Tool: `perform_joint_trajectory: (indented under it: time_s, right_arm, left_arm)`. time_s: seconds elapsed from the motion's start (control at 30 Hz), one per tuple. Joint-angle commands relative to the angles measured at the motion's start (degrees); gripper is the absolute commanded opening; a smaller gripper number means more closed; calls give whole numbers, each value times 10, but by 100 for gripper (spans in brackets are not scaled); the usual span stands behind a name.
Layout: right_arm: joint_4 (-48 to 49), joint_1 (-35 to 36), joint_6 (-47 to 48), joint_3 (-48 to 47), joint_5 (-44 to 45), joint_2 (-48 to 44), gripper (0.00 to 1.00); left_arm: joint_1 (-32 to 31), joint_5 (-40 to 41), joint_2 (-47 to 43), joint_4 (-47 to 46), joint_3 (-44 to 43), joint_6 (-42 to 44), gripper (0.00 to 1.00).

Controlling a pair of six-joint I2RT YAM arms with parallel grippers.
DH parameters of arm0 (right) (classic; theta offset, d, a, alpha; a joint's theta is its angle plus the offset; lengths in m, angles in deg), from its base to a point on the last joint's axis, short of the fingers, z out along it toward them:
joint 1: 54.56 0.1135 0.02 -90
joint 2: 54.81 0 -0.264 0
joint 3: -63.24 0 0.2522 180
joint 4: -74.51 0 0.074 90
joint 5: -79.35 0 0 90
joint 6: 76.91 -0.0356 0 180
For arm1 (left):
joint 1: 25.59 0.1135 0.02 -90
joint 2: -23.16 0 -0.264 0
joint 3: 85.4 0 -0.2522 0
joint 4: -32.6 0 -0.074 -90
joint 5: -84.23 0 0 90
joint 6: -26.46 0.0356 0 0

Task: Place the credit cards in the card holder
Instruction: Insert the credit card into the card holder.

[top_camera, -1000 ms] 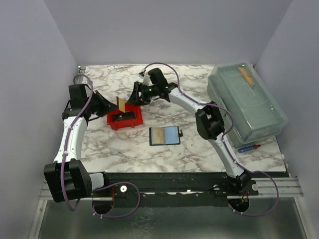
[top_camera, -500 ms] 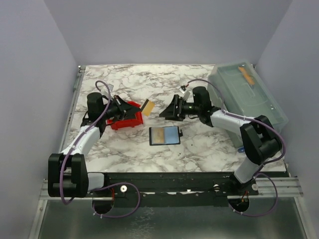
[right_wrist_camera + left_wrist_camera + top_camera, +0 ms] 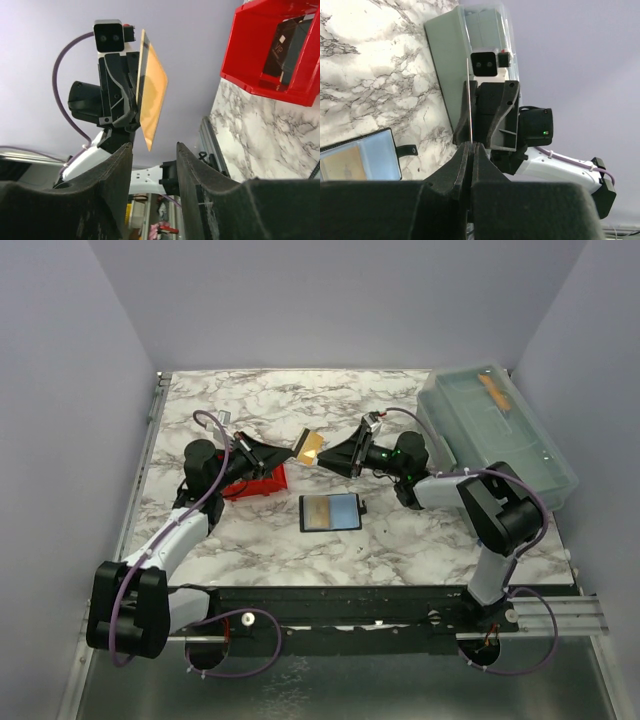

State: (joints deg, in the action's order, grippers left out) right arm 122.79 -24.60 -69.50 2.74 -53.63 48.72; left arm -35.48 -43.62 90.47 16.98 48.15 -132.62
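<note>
My left gripper (image 3: 290,453) is shut on a yellowish credit card (image 3: 311,447), held in the air above the table; in the right wrist view the card (image 3: 152,97) faces my right gripper. In the left wrist view the card (image 3: 469,105) is edge-on, sticking out of my closed fingertips (image 3: 471,146). My right gripper (image 3: 338,455) is open, its fingers (image 3: 117,170) just short of the card's free edge. The black card holder (image 3: 331,512) lies open on the table with a yellowish and a light blue card in it. Dark cards (image 3: 285,42) lie in the red tray (image 3: 250,75).
The red tray (image 3: 258,483) sits on the table under my left gripper. A large translucent grey-blue lidded box (image 3: 497,440) stands at the right, also in the left wrist view (image 3: 452,60). Marble tabletop (image 3: 260,540) surrounds the card holder.
My left gripper has lifted the yellowish card from the red tray and carried it right and up. My right gripper moved right and up, and faces the card.
</note>
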Motion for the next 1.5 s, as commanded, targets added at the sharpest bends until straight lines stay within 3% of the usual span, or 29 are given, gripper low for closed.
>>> perform_joint_trajectory:
  time_s: [0.0,0.17,0.37,0.97,1.47]
  right_arm:
    - [110,7,-74,-10,14,46,41]
    - [121,9,-86,-34,19,66,34]
    - [121,11,-91,-55,24,78,33]
    - [140,18,-82,-36,36,76,44]
    - [187,18,-97,-36,40,77,46]
  left_arm:
    - [-4,29,6,-56,13,-23,0]
    - [-6,31,11,-78,21,-29,0]
    - [-8,31,19,-87,31,-30,0]
    - [-8,40,16,-97,40,-36,0]
    - [-9,42,16,-99,47,-37,0]
